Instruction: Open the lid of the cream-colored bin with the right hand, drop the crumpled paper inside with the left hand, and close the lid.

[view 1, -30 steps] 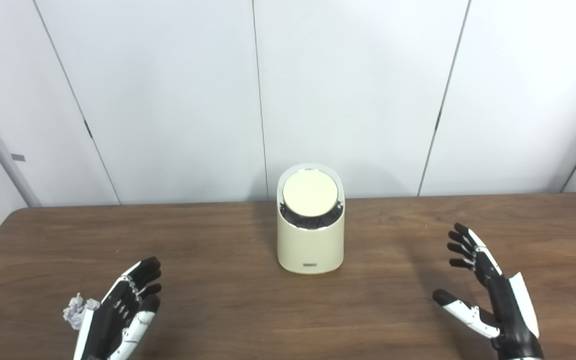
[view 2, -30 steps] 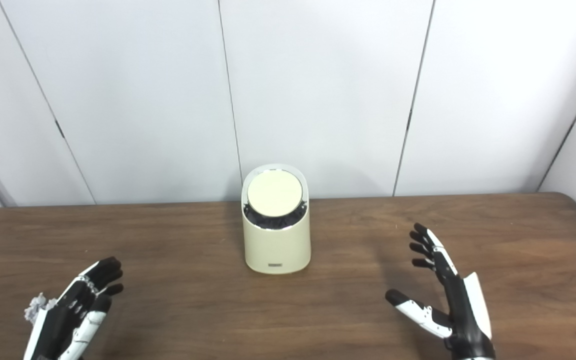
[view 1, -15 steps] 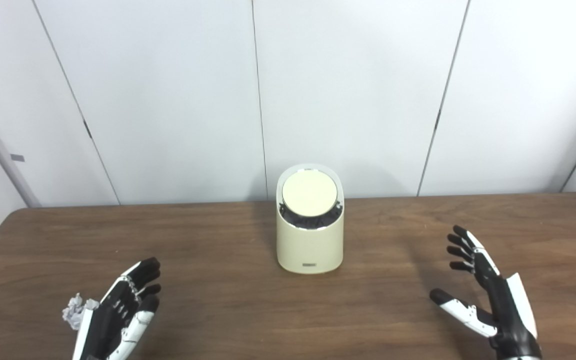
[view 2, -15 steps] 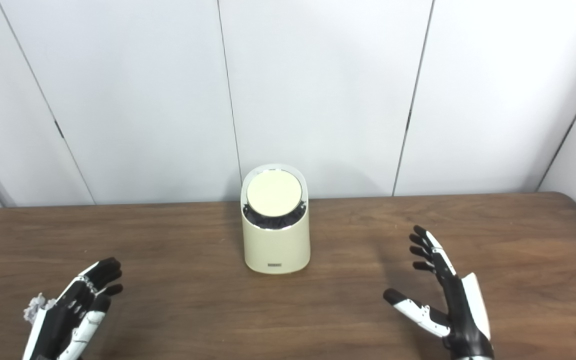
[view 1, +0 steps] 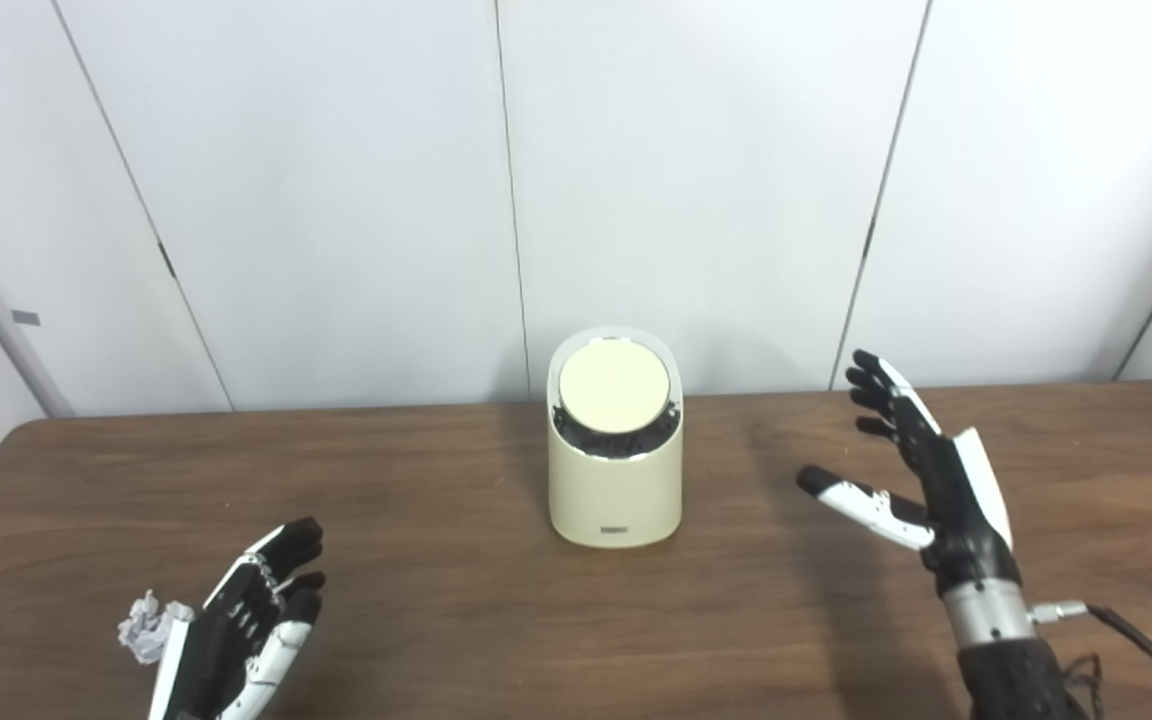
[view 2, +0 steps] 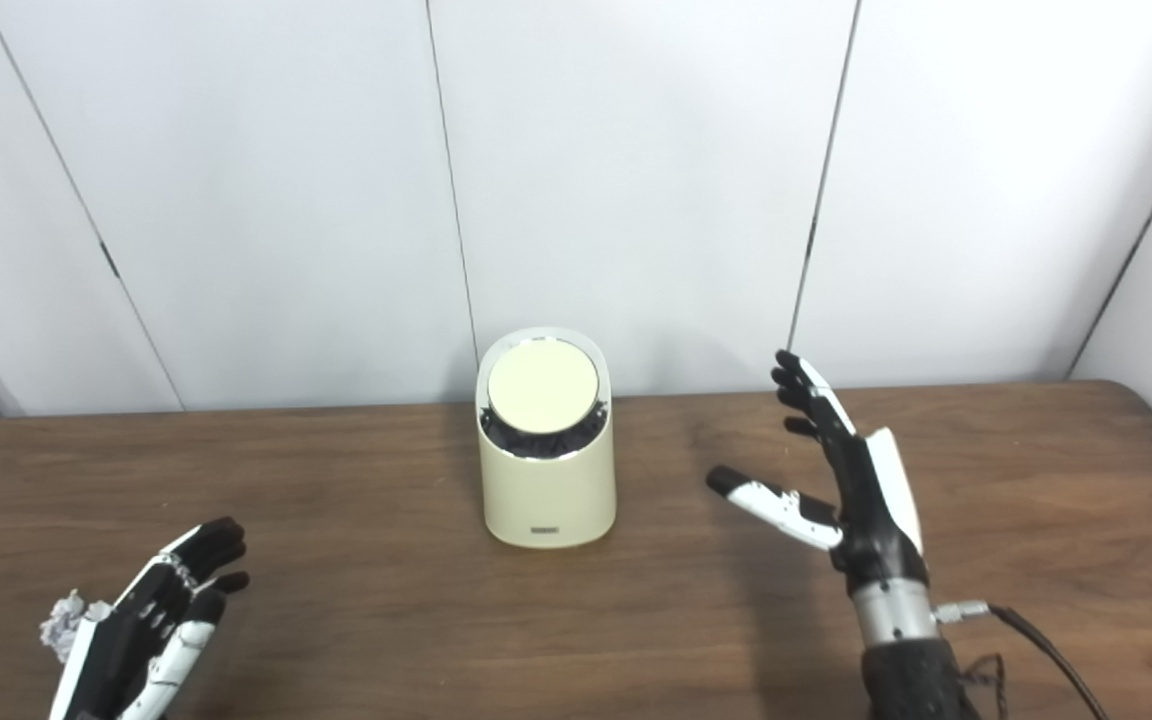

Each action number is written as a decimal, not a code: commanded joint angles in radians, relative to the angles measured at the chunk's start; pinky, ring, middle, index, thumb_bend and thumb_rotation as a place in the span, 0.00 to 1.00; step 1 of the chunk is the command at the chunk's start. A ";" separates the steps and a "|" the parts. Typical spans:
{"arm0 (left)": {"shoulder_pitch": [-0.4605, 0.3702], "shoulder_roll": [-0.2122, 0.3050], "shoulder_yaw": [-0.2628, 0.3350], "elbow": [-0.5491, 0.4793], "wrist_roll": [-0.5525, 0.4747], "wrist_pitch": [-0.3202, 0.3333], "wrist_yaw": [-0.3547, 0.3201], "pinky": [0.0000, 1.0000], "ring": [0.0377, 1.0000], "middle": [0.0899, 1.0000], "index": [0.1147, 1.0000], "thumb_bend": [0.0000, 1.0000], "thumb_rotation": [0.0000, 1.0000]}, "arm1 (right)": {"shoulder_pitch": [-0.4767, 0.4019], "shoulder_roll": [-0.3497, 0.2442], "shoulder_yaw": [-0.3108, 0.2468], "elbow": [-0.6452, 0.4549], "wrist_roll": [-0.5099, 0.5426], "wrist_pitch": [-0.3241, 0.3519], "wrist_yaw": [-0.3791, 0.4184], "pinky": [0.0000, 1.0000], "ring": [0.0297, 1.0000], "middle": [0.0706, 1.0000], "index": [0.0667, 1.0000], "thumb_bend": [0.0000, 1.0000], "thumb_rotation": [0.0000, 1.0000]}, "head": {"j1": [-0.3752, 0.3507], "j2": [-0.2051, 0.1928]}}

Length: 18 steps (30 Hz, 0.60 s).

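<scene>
The cream-colored bin (view 1: pixel 616 480) stands upright at the middle of the brown table (view 1: pixel 436 600), its round lid (view 1: pixel 614 388) down and tilted toward me. My right hand (view 1: pixel 921 465) hovers open to the right of the bin, fingers spread, palm facing left, a clear gap from the bin. The crumpled paper (view 1: pixel 143 629) lies on the table at the near left. My left hand (view 1: pixel 246 625) is open just right of the paper, and part of the paper is hidden behind it.
A white panelled wall (view 1: pixel 696 180) rises right behind the table's far edge. The right arm's cable (view 1: pixel 1136 640) trails off at the near right.
My right hand has risen and moved forward and left, closer to the bin. The left hand and the paper stay put. The view has shifted slightly.
</scene>
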 commanded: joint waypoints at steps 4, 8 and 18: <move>-0.025 0.012 0.004 -0.017 0.002 -0.044 0.005 0.77 0.84 0.83 0.79 0.70 0.59 | -0.101 -0.011 0.024 -0.053 -0.048 0.048 0.011 0.80 0.84 0.85 0.88 0.94 0.65 | -0.001 0.002; -0.024 0.011 0.004 -0.017 0.005 -0.041 0.007 0.76 0.83 0.82 0.79 0.71 0.59 | -0.145 -0.007 0.041 -0.077 -0.080 0.113 0.025 0.79 0.84 0.84 0.87 0.93 0.62 | -0.002 0.004; -0.025 0.009 0.000 -0.019 0.017 -0.034 0.010 0.76 0.83 0.82 0.79 0.71 0.60 | -0.243 -0.017 0.105 -0.052 -0.161 0.225 0.075 0.74 0.82 0.83 0.86 0.97 0.62 | -0.001 0.005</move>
